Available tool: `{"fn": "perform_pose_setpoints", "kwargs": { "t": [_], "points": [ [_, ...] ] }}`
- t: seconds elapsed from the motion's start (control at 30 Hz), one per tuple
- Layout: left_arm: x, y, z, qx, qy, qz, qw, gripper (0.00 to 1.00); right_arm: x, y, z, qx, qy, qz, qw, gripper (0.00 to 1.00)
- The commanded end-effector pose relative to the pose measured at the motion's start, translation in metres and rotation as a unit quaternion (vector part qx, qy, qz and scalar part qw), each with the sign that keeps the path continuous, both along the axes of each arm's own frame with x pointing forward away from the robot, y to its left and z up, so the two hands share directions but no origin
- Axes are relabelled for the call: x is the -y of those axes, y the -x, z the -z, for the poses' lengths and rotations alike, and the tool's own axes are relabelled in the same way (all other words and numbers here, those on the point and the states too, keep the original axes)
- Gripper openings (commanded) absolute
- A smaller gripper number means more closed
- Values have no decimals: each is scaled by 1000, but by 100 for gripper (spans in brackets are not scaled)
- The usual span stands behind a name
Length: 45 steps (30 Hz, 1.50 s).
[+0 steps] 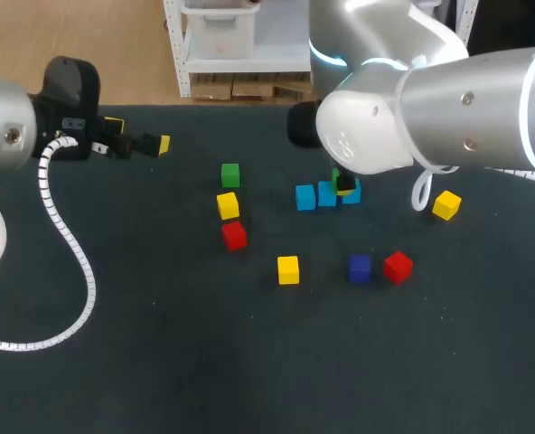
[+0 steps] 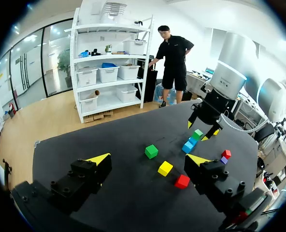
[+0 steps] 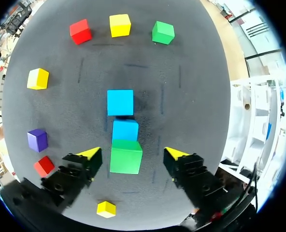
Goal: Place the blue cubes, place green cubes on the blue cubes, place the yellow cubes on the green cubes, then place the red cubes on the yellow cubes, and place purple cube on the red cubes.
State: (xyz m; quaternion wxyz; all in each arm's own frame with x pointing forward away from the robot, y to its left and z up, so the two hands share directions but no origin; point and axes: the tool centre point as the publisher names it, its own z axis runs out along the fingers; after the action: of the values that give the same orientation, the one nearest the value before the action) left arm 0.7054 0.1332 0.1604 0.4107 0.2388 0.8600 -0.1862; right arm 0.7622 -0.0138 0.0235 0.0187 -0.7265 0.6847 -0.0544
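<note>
Nearest, loose on the dark table (image 1: 159, 362): small yellow cube (image 1: 288, 269), purple cube (image 1: 360, 268), red cube (image 1: 398, 267). Further out, unstacked: second red cube (image 1: 234, 235), second yellow cube (image 1: 228, 205), loose green cube (image 1: 229, 174), third yellow cube (image 1: 446, 204). Beyond, a row of three light-blue cubes (image 1: 305, 197); stacked green cube (image 3: 126, 162) atop the middle and right-end ones, between the spread, untouching fingers of the right gripper (image 3: 132, 153). Left gripper (image 2: 149, 159) off aside, released, empty. Judged early: more greens, yellows, reds, purple left.

Three blue cubes (image 1: 305, 197), two green (image 1: 229, 174), three yellow (image 1: 288, 269), two red (image 1: 398, 267), one purple (image 1: 359, 268)
</note>
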Motion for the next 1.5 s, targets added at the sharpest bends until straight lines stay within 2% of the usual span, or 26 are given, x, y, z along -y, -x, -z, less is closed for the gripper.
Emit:
{"fn": "perform_pose_setpoints", "kwargs": {
  "t": [0.03,0.23,0.53,0.67,0.9,1.07,1.2,1.33,1.5],
  "points": [
    [-3,0,2,3,5,4,1000,100,1,1,-1,1,-2,-2,1000,100],
    [-3,0,2,3,5,4,1000,100,3,2,-9,10,-12,-2,1000,100],
    [-3,0,2,3,5,4,1000,100,17,4,-53,5,-95,33,995,100],
    [-3,0,2,3,5,4,1000,100,27,4,-77,17,-133,48,990,100],
    [-3,0,2,3,5,4,1000,100,46,-1,-109,53,-172,81,980,100],
    [-3,0,2,3,5,4,1000,100,60,-7,-127,75,-217,118,966,100],
    [-3,0,2,3,5,4,1000,100,73,-10,-144,96,-260,153,949,100],
    [-3,0,2,3,5,4,1000,100,85,-13,-160,128,-280,180,934,100],
    [-3,0,2,3,5,4,1000,100,99,-15,-174,151,-299,204,920,100]
  ]
}}
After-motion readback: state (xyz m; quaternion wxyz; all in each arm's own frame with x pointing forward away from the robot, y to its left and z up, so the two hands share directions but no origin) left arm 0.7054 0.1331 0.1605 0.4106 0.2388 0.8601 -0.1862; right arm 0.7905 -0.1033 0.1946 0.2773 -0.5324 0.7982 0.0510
